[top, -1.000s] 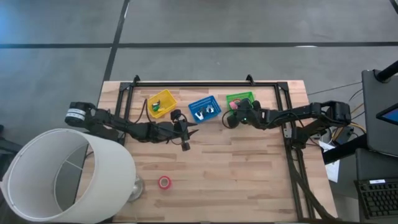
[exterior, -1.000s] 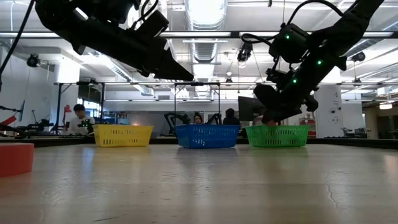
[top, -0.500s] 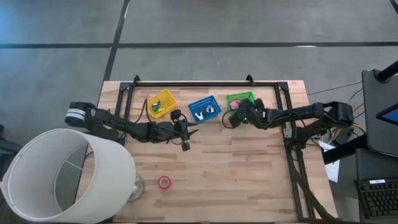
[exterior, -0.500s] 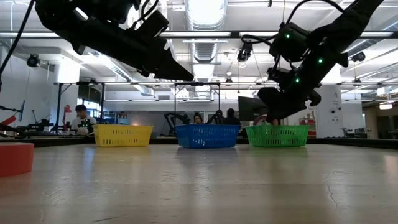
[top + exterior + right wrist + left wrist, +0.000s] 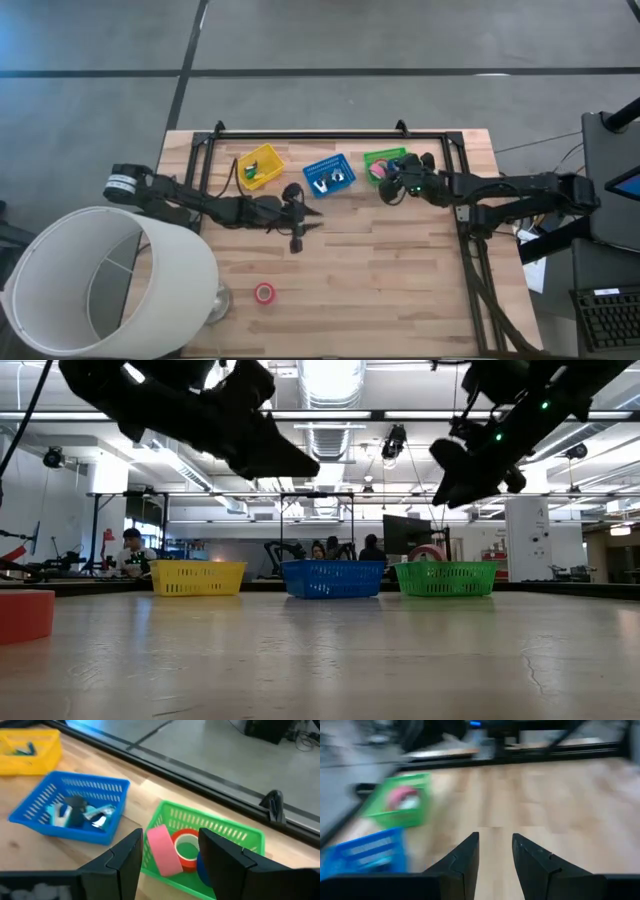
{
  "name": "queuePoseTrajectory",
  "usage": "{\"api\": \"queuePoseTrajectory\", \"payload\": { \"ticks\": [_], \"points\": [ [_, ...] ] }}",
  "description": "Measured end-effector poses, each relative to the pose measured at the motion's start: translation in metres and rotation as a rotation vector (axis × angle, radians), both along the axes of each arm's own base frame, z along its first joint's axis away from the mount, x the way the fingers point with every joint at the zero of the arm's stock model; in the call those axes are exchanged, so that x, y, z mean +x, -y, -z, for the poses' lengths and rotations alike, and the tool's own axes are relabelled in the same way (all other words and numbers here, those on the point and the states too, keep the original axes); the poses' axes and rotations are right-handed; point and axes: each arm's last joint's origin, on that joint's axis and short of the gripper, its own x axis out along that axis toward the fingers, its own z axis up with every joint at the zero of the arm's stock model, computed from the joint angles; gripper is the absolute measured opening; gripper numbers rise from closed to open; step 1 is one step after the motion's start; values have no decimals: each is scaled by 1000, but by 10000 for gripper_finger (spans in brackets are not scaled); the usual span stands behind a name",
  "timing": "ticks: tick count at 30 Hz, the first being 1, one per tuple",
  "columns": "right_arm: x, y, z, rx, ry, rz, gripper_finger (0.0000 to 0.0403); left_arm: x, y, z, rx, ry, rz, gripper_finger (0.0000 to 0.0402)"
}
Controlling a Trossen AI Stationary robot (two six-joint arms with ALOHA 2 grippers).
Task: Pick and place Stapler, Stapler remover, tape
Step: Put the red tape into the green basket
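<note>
Three baskets stand in a row at the table's far side: yellow [image 5: 259,166], blue [image 5: 329,174] and green [image 5: 385,162]. The green basket [image 5: 220,840] holds a pink tape roll [image 5: 165,851] standing on its edge, a red roll [image 5: 186,845] and a blue one [image 5: 202,866]. Another red tape roll [image 5: 264,293] lies flat on the table near its front edge; the low view shows it at the left [image 5: 25,615]. My right gripper [image 5: 170,834] is open and empty, above and just to the near side of the green basket. My left gripper [image 5: 298,224] is open and empty, above the table's middle.
The blue basket [image 5: 75,810] holds small blue and dark tools. The yellow basket [image 5: 30,747] holds a dark thing. A big white cylinder [image 5: 110,280] covers the near left corner. A black frame [image 5: 330,133] runs along the far edge. Bare wood lies between the baskets and the near edge.
My right gripper has gone up and back toward the table's right edge, away from the green basket, where a pink roll now stands above the rim. My left gripper has turned slightly and shifted a little toward the near edge.
</note>
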Motion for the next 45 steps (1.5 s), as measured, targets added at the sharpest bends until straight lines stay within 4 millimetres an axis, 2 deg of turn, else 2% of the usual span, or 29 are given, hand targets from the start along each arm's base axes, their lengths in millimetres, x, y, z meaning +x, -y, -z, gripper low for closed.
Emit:
{"api": "queuePoseTrajectory", "payload": {
  "ticks": [3,7,11,17,23,28,34,45],
  "points": [
    [-5,-4,-8,-13,32,-19,187,4,9,-4,-66,-67,148,119],
    [-9,-5,-14,-38,31,-37,187,1,25,-3,-99,-272,286,119],
    [-10,-5,-15,-41,35,-38,188,-10,45,4,-85,-476,350,119],
    [-10,-4,-15,-48,27,-40,183,-27,78,10,-101,-604,427,119],
    [-10,-4,-15,-49,29,-40,185,-47,98,18,-135,-758,432,119],
    [-10,-4,-15,-49,29,-40,183,-59,106,25,-171,-858,397,119],
    [-10,-4,-15,-49,29,-40,185,-67,111,35,-201,-875,385,119],
    [-9,-4,-15,-35,47,-27,183,-74,107,55,-193,-820,369,118]
  ]
}}
